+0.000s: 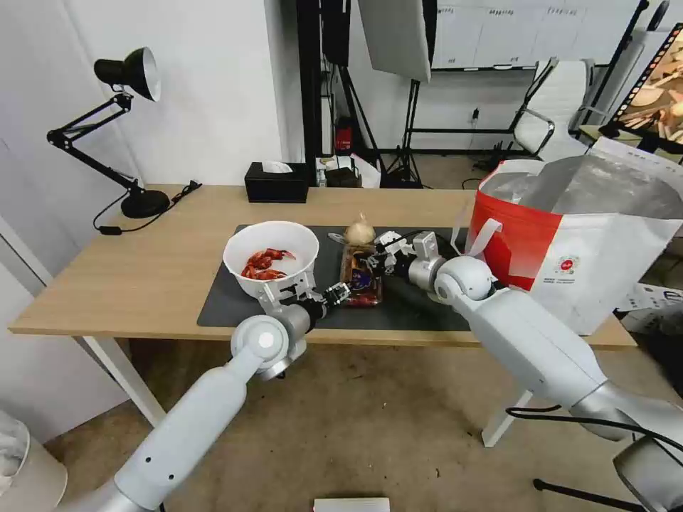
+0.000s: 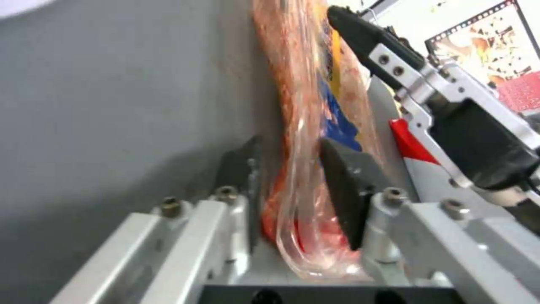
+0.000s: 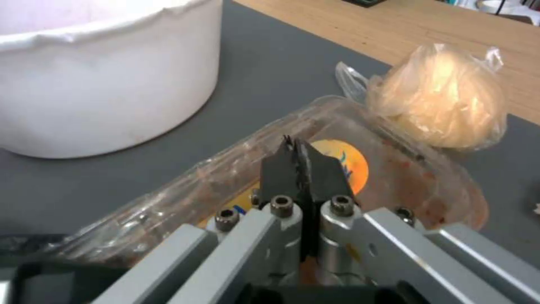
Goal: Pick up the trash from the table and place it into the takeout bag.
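A clear hinged tray (image 1: 359, 279) with red residue and a yellow label lies on the dark mat (image 1: 228, 306) of the table (image 1: 128, 270). My left gripper (image 1: 340, 291) is closing around the tray's near edge; in the left wrist view its fingers (image 2: 343, 185) stand open on both sides of the plastic (image 2: 303, 126). My right gripper (image 1: 380, 259) is shut, its tips (image 3: 298, 147) resting on the tray's lid (image 3: 394, 169). A white bowl (image 1: 270, 259) of crayfish shells stands left of the tray. A small tan knotted bag (image 1: 359, 231) sits just behind it. The takeout bag (image 1: 569, 242) stands open at the right.
A black tissue box (image 1: 276, 183) and a black desk lamp (image 1: 131, 142) stand at the table's back. The bowl's wall (image 3: 112, 84) is close beside my left gripper. Chairs, stands and a screen fill the room behind.
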`<state>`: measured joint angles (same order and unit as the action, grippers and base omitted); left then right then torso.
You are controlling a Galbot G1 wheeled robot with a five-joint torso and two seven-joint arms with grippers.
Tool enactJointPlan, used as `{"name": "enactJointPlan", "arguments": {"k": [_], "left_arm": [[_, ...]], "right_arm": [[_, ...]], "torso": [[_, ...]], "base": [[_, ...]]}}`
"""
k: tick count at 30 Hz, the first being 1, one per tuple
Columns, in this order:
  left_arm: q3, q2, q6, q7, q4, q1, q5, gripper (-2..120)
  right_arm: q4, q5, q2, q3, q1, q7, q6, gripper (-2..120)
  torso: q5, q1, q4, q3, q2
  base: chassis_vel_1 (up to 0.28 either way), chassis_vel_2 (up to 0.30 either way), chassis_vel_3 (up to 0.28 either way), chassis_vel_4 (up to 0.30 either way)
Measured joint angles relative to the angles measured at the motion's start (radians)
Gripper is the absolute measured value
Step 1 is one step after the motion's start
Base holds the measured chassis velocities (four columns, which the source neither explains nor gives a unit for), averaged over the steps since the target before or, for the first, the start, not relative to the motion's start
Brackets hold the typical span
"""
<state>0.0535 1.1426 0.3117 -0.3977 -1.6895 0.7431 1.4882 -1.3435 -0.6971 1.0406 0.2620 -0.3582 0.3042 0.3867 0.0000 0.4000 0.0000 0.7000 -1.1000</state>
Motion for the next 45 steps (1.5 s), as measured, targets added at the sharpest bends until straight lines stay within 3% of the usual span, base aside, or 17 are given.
{"name": "enactJointPlan", "arguments": {"k": [3, 6, 11, 14, 17, 20, 27, 32, 34, 37, 39, 40, 42, 45], "left_arm": [[-0.011, -0.001, -0.002, 0.011, 0.008, 0.005, -0.008, 9], [-0.015, -0.003, -0.003, 0.017, 0.001, 0.011, -0.009, 0], [-0.016, -0.003, -0.004, 0.026, -0.017, 0.021, -0.013, 0], [-0.016, -0.004, -0.01, 0.036, -0.045, 0.026, -0.016, 0], [-0.011, -0.009, -0.029, 0.058, -0.104, 0.023, -0.019, 0], [-0.011, -0.013, -0.038, 0.066, -0.14, 0.01, -0.026, 0], [-0.02, -0.043, -0.066, 0.078, -0.188, -0.035, -0.082, 0], [-0.039, -0.071, -0.081, 0.083, -0.192, -0.061, -0.098, 0], [-0.049, -0.094, -0.098, 0.083, -0.204, -0.089, -0.111, 0], [-0.045, -0.115, -0.111, 0.086, -0.212, -0.138, -0.131, 0], [-0.008, -0.131, -0.115, 0.094, -0.209, -0.22, -0.147, 0], [-0.008, -0.131, -0.115, 0.094, -0.209, -0.22, -0.147, 0], [0.057, -0.133, -0.12, 0.104, -0.184, -0.336, -0.17, 0], [0.12, -0.119, -0.13, 0.113, -0.147, -0.44, -0.203, 0]], "right_arm": [[-0.019, -0.058, -0.01, -0.013, -0.019, -0.021, 0.022, 0], [-0.031, -0.077, -0.026, -0.025, -0.033, -0.024, 0.024, 0], [-0.076, -0.137, -0.053, -0.058, -0.065, -0.029, 0.011, 0], [-0.135, -0.233, -0.078, -0.103, -0.099, -0.057, -0.041, 0], [-0.25, -0.372, -0.12, -0.187, -0.172, -0.153, -0.159, 0], [-0.345, -0.417, -0.159, -0.256, -0.244, -0.193, -0.213, 0], [-0.622, -0.432, -0.265, -0.5, -0.555, -0.209, -0.276, 26], [-0.727, -0.349, -0.287, -0.618, -0.733, -0.219, -0.294, 41], [-0.771, -0.229, -0.292, -0.66, -0.833, -0.256, -0.307, 53], [-0.795, -0.076, -0.285, -0.704, -0.911, -0.316, -0.322, 61], [-0.817, 0.056, -0.249, -0.756, -1.001, -0.367, -0.326, 72], [-0.817, 0.056, -0.249, -0.756, -1.001, -0.367, -0.326, 72], [-0.852, 0.178, -0.197, -0.809, -1.103, -0.419, -0.316, 82], [-0.88, 0.226, -0.165, -0.846, -1.183, -0.446, -0.291, 90]], "torso": [[0.0001, 0.0, 0.0, 0.0, 0.0], [0.0, 0.0, 0.0, 0.0, 0.0], [0.0002, 0.0, 0.0001, 0.0, 0.0], [0.0001, 0.0, 0.0002, 0.0, 0.0], [0.0002, 0.0, 0.0, 0.0, 0.0], [0.0002, 0.0, 0.0, 0.0, 0.0], [-0.0001, 0.0, -0.0004, 0.0, 0.0], [-0.0002, 0.0, -0.0001, 0.0, 0.0], [0.0, 0.0, -0.0001, 0.0, 0.0], [-0.0002, 0.0, 0.0006, 0.0, 0.0], [0.0, 0.0, 0.0003, 0.0, 0.0], [0.0, 0.0, 0.0003, 0.0, 0.0], [0.0002, 0.0, 0.0001, 0.0, 0.0], [0.0003, 0.0, 0.0, 0.0, 0.0]], "base": [[0.0, 0.0, 0.0, 0.0], [0.0, 0.0, 0.0, 0.0], [0.0, 0.0, 0.0, 0.0], [0.0, 0.0, 0.0, 0.0], [0.0, 0.0, 0.0, 0.0], [0.0, 0.0, 0.0, 0.0], [0.0, 0.0, 0.0, 0.0], [0.0, 0.0, 0.0, 0.0], [0.0, 0.0, 0.0, 0.0], [0.0, 0.0, 0.0, 0.0], [0.0, 0.0, 0.0, 0.0], [0.0, 0.0, 0.0, 0.0], [0.0, 0.0, 0.0, 0.0], [0.0, 0.0, 0.0, 0.0]]}}
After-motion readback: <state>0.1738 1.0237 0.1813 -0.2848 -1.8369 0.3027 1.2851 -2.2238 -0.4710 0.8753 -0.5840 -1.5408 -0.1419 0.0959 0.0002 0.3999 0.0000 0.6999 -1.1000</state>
